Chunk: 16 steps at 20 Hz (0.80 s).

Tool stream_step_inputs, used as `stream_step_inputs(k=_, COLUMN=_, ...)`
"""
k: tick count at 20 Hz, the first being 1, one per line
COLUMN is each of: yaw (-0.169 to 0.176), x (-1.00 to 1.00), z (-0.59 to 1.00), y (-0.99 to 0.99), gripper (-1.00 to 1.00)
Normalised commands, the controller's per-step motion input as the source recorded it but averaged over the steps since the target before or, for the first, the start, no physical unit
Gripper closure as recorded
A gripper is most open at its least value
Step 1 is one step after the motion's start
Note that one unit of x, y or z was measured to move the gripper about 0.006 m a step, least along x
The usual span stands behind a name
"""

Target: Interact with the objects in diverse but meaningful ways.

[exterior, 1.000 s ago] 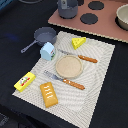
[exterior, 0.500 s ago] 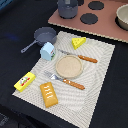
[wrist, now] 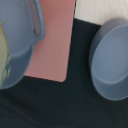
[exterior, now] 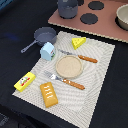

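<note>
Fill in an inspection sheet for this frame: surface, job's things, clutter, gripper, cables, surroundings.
Surface: beige woven placemat on a dark tabletop.
Job's things: yellow holed cheese wedge, orange-brown scored bread block and small light blue carton on the mat; yellow red-labelled box at its edge; grey long-handled saucepan beside it.
Clutter: round tan plate between orange-handled fork and orange-handled knife.
Gripper: not in view.
Cables: nothing seen.
Surroundings: pink toy stove board with dark burners, a grey pot and a bowl.

The bowl [exterior: 122, 16] is cut off at the exterior view's right edge. The label on the yellow box [exterior: 24, 81] is too small to read. The wrist view is blurry.
</note>
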Motion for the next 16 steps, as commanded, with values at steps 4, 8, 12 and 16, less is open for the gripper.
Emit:
stream_step_inputs(k=4, yaw=-0.003, x=-0.19, z=0.0, y=0.33, gripper=-1.0)
stream_step_inputs(k=8, yaw=-0.023, x=-0.09, z=0.0, y=0.36, gripper=-1.0)
stream_step_inputs(k=12, yaw=-0.145, x=-0.1, z=-0.01, y=0.25, gripper=-1.0)
stream_step_inputs(k=16, yaw=-0.183, x=-0.07, z=-0.04, y=0.08, gripper=-1.0)
